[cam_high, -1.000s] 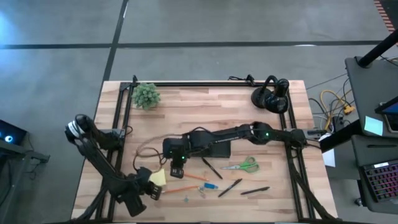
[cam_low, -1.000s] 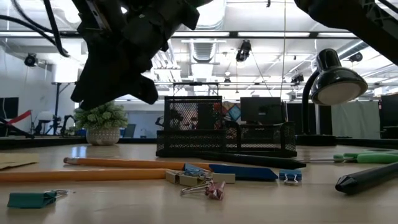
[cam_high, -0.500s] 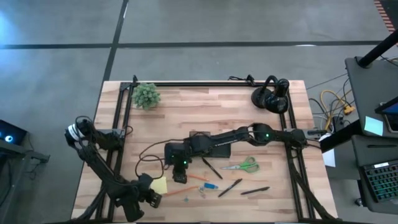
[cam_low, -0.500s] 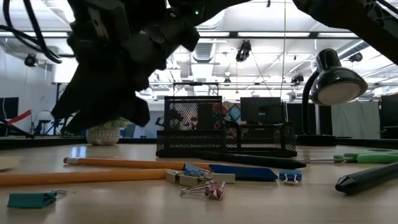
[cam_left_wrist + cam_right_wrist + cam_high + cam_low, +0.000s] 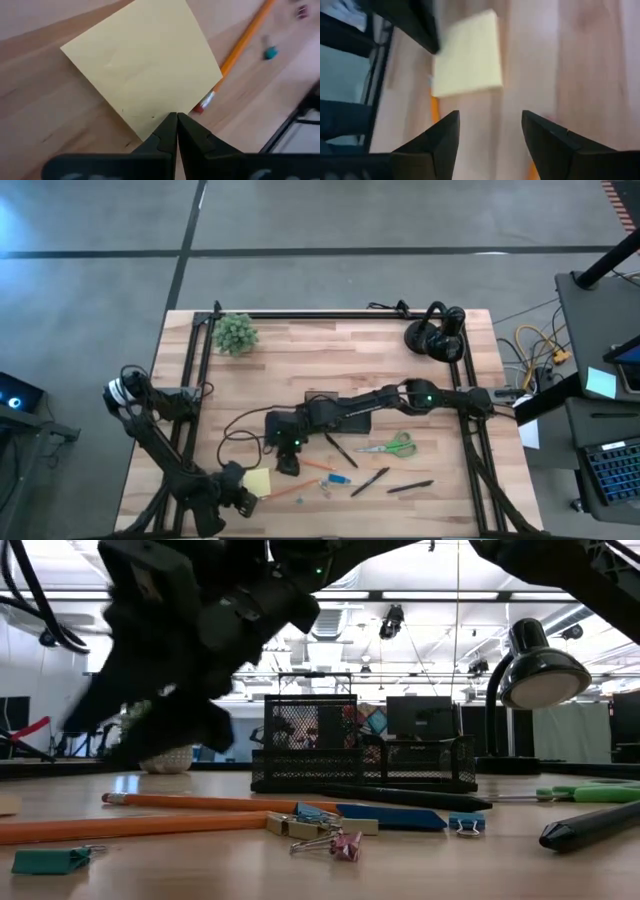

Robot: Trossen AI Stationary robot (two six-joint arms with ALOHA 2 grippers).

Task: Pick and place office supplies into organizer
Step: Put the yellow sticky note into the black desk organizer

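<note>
Left wrist view is showing the left pincer (image 5: pixel 176 120) with its fingers pressed together, clenched on a corner of the sticky pad (image 5: pixel 142 65). The pad is being held over the counter (image 5: pixel 45 120), turned like a diamond, one corner pointing at the pincer. Just beside it, a pencil (image 5: pixel 235 55) is lying with its long axis slanting away, eraser end nearest the pad. Seen from above, the right pincer (image 5: pixel 287 463) is reaching over the counter's middle toward the pad (image 5: pixel 256 481); in its wrist view its fingers (image 5: pixel 440 135) are standing spread, released. The organizer (image 5: pixel 340 412) is sitting behind it, under the right arm, with scissors (image 5: pixel 390 446) lying crosswise, handles pointing right.
</note>
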